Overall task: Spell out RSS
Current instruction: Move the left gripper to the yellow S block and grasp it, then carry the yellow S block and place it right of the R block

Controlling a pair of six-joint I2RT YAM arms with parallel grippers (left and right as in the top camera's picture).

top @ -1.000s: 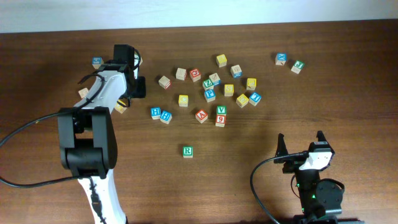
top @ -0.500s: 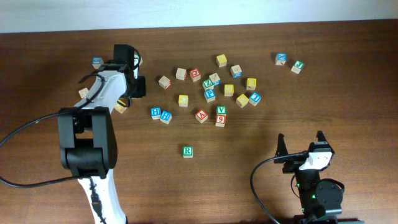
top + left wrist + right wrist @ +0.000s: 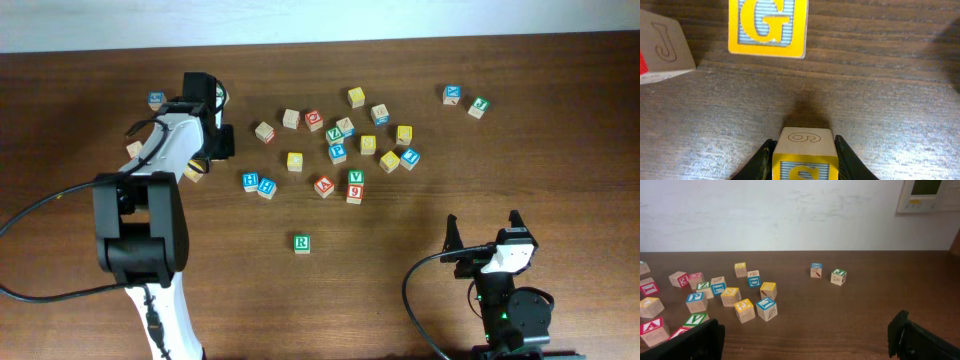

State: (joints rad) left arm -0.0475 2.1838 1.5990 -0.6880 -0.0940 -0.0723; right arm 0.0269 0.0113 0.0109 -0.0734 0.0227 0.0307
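The green-and-white R cube (image 3: 302, 243) lies alone on the table in front of the cluster. My left gripper (image 3: 802, 142) is shut on a yellow S cube (image 3: 802, 162) with a 6 on its side face, low over the wood. In the overhead view the left gripper (image 3: 203, 152) is at the far left, and the arm hides the held cube. Several other yellow-faced cubes lie in the cluster, such as one (image 3: 294, 161) whose letter I cannot read. My right gripper (image 3: 482, 235) is open and empty at the front right; it also shows in the right wrist view (image 3: 805, 340).
A yellow G cube (image 3: 767, 27) and a J cube (image 3: 662, 47) with a red side lie just ahead of the left gripper. Many blue, red, green and yellow cubes crowd the middle (image 3: 338, 150). Two cubes (image 3: 465, 100) sit at the far right.
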